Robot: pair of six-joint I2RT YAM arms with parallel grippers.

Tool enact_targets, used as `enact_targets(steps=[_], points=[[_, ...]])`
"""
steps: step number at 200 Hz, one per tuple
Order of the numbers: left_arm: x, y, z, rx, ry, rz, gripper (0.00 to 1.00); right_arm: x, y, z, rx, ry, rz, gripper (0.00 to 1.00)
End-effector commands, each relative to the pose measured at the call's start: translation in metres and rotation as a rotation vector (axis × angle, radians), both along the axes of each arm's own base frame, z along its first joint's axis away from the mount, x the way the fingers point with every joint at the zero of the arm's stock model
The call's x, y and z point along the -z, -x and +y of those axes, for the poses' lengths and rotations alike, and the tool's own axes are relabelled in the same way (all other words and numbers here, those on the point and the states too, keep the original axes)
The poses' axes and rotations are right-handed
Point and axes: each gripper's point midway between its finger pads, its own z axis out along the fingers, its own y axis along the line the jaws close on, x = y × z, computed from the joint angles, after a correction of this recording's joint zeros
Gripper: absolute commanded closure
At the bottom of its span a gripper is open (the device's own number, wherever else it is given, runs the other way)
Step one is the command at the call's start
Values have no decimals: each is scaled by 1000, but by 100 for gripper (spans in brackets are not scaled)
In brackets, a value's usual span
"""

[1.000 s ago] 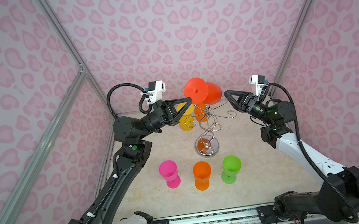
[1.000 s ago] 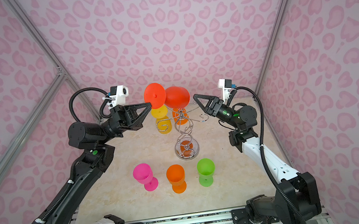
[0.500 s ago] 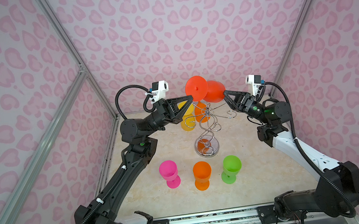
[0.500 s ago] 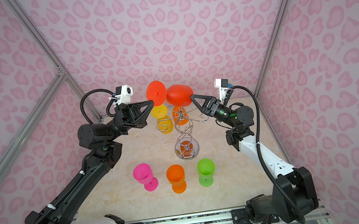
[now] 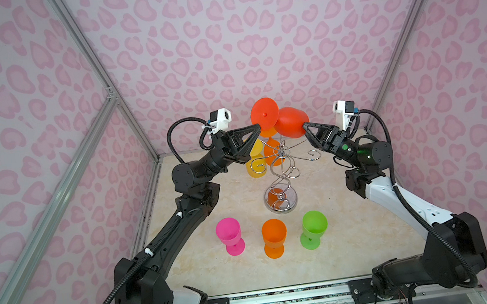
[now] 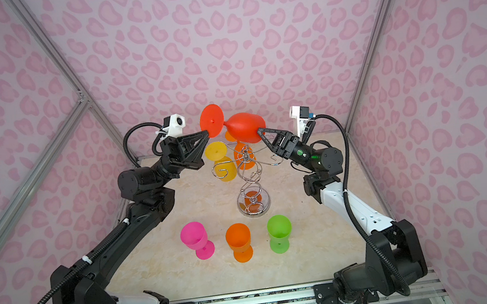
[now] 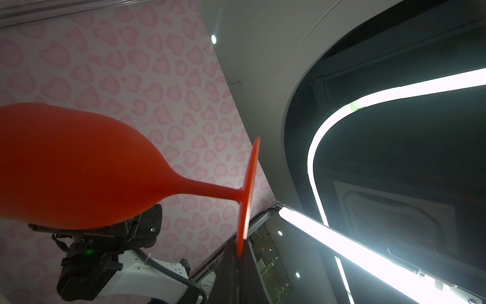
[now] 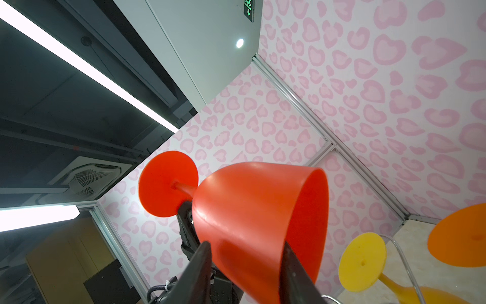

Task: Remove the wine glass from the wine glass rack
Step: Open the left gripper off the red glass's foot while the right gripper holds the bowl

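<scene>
six wine glasses [image 5: 290,121] and one wine glass rack [image 5: 281,206].

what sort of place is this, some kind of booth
Most likely a robot lab test booth: heart-print panel walls on aluminium framing, two robot arms on a base rail, office-style ceiling light strips above.

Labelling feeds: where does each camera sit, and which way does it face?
Both top views: high at the front, looking down toward the back wall; left arm, right arm, wine glass rack, red wine glass.
Left wrist: on the left arm, tilted upward; left claw pinches the glass's foot.
Right wrist: on the right arm, tilted up; right claw flanks the bowl.
Shared by wrists: red wine glass, ceiling lights.
</scene>
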Motion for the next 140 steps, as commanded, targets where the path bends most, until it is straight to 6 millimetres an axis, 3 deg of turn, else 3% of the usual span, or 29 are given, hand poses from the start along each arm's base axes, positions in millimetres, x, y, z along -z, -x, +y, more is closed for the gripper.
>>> enact_targets(steps=[1, 68, 140], points=[[-2, -1, 3, 30, 54, 11, 98, -13, 24, 1, -53, -14, -118, 61], [2, -17, 1, 96, 137, 53, 98, -19, 49, 2, -130, -53, -235, 72], [5, -24, 1, 137, 187, 57, 89, -25, 54, 3, -122, -51, -274, 91]])
